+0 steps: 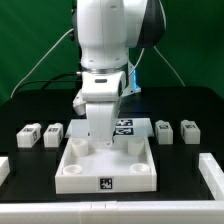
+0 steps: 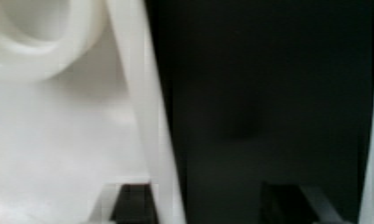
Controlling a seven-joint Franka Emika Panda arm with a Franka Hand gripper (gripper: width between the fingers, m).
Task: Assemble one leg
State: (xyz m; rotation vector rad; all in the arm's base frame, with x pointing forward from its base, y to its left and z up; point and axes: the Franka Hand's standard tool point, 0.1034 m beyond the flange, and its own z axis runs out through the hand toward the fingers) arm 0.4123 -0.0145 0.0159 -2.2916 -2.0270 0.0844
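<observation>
the black tabletop (image 1: 190, 105) carries a large white panel (image 1: 130, 170) at its middle, on the exterior view's left a first leg (image 1: 28, 134) just beside a second leg (image 1: 53, 132), on its right a third leg (image 1: 164, 131) just beside a fourth leg (image 1: 188, 131), and the marker board (image 1: 126, 127) behind the panel.

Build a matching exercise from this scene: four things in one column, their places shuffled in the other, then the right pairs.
Things
1. white panel
2. marker board
3. leg nearest the exterior view's left edge
4. gripper

Places
A. behind the arm, partly hidden by it
B. low at the white panel's edge
C. front centre of the black table, with a tag on its front face
D. beside another leg, apart from the panel

Pairs: 1-C, 2-A, 3-D, 4-B
</observation>
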